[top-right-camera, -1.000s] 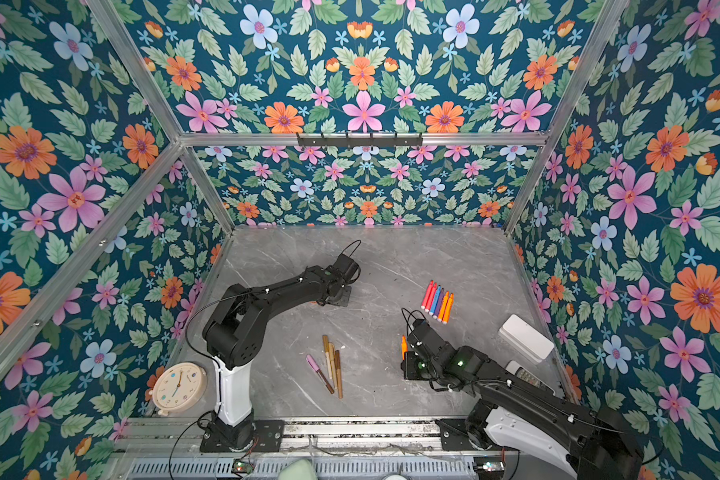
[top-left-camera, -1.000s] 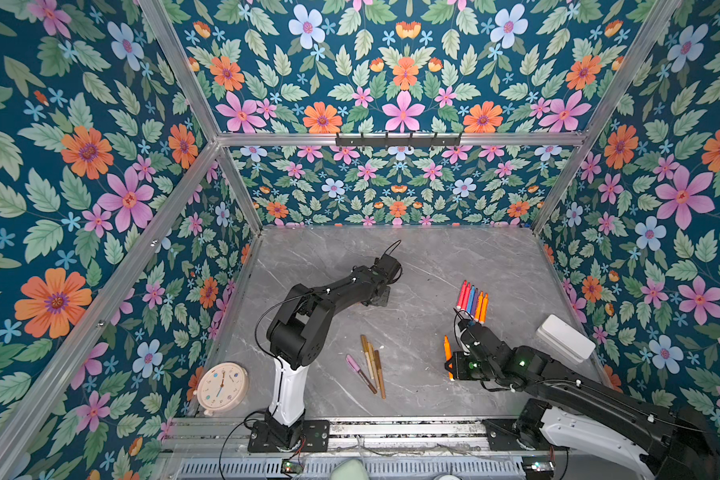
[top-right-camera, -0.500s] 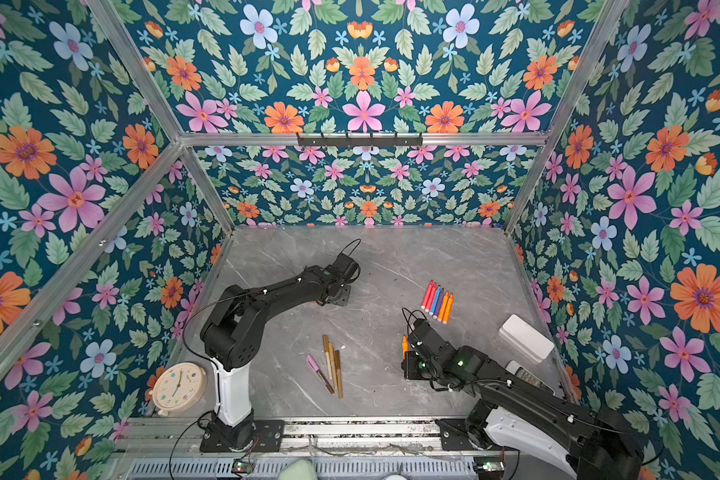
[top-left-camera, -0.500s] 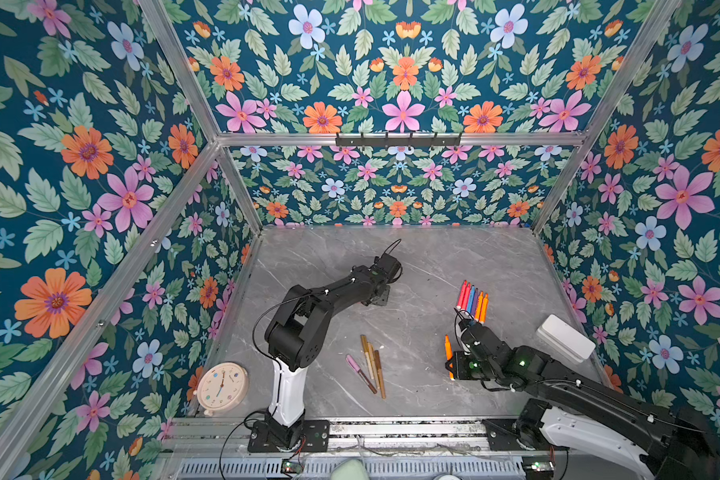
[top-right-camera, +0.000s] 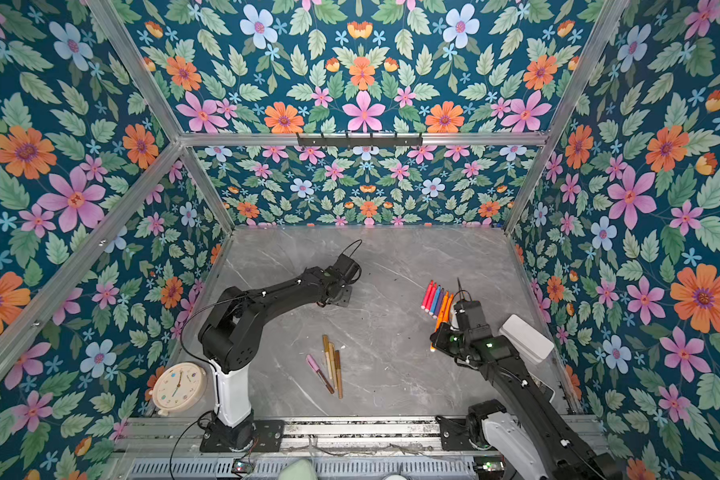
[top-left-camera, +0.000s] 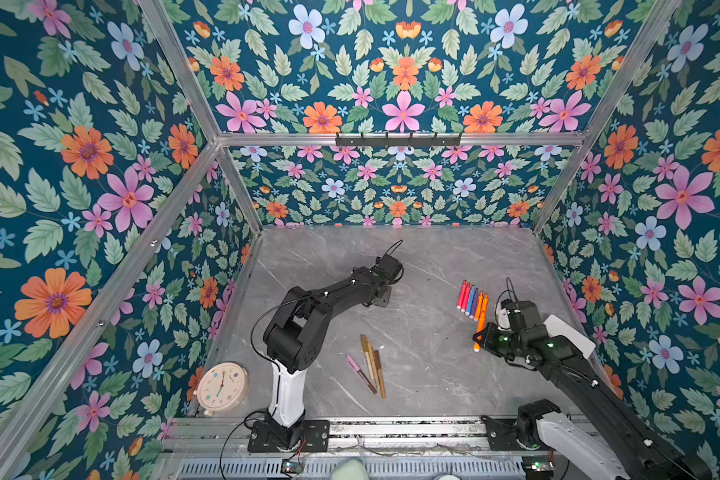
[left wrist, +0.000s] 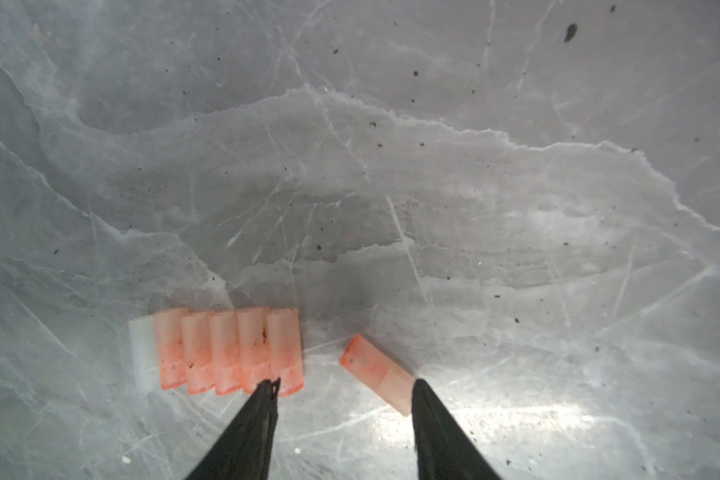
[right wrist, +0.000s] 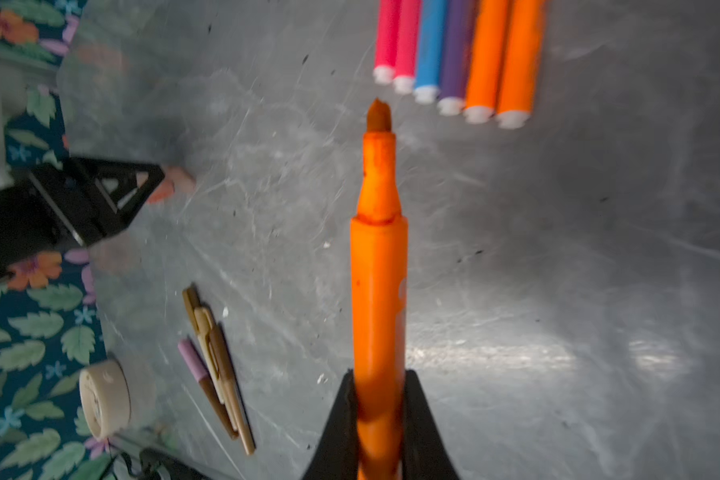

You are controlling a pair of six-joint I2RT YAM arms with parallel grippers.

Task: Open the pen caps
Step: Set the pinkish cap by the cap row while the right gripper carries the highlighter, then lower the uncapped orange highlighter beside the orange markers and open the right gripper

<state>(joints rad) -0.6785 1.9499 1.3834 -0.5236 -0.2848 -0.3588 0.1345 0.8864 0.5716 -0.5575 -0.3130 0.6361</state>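
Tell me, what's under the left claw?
The left gripper hangs open over a row of orange pen caps and one loose cap on the table. In both top views the arm covers them.

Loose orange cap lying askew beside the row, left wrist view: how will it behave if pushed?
The loose cap is a short round tube on its side, so it will probably roll across the smooth table. It looks like thin, translucent plastic: likely very light, easily flicked.
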